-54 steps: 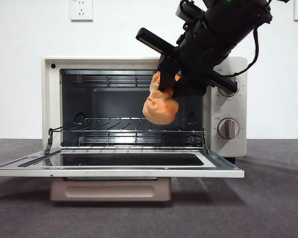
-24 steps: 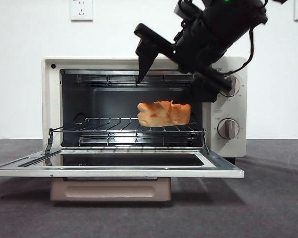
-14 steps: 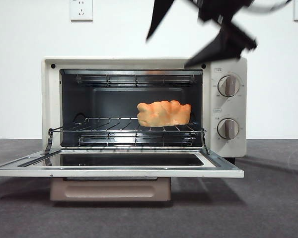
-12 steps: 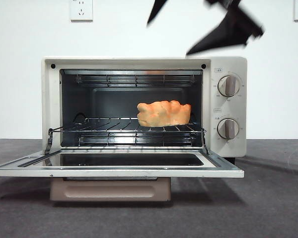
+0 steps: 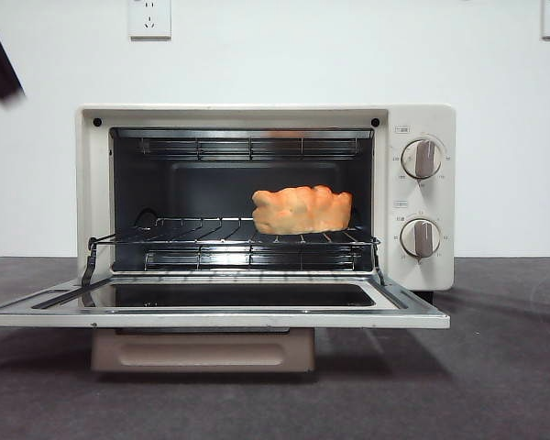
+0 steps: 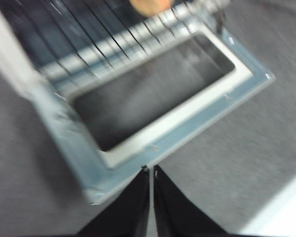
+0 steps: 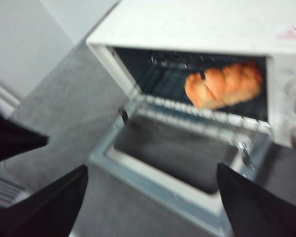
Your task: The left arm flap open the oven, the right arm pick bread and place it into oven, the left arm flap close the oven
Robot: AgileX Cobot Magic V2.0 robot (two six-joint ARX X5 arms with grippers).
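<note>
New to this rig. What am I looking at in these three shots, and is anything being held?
It is a two-armed table robot. One camera looks level across the table; one rides on each wrist. The oven stands with its door flapped down flat, and the bread lies on the wire rack, right of centre. The left gripper, jaws shut and empty, hangs above the door's corner. The right gripper is wide open, up and away from the oven. Nothing is held.

A staged test bench rather than a real kitchen: a lone toaster oven (image 5: 266, 197) sits on a dark grey felt-like tabletop (image 5: 495, 367) against a bare white wall (image 5: 284, 55) with two sockets (image 5: 150, 18) (nothing plugged in).
</note>
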